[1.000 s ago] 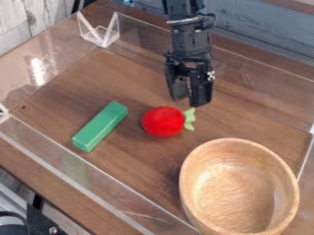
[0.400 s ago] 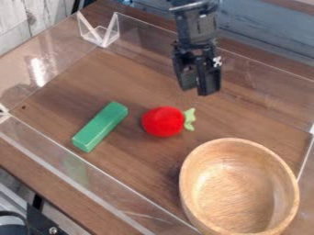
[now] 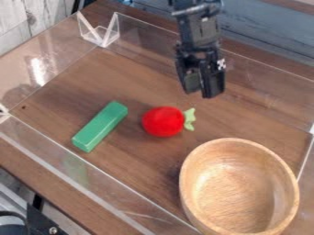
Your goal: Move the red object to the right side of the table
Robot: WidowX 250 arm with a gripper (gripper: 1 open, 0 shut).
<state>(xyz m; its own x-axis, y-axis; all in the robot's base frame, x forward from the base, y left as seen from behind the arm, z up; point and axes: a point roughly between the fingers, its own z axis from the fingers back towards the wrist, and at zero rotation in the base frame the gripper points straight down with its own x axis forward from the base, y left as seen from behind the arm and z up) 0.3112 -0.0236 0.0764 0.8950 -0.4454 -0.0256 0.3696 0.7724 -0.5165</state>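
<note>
Since the earlier frame, my one gripper (image 3: 204, 84) has shifted slightly away from the single red ball (image 3: 163, 121), with nothing held. I have its jaws wide apart, above the table (image 3: 98, 84). The ball, bearing one light-green leaf tab (image 3: 190, 118), rests on the tabletop between one green block (image 3: 101, 127) and one wooden bowl (image 3: 240, 188), apart from both. Three loose items are thus counted: one ball, one block, one bowl. The bowl is the largest of them; its interior shows no contents.
</note>
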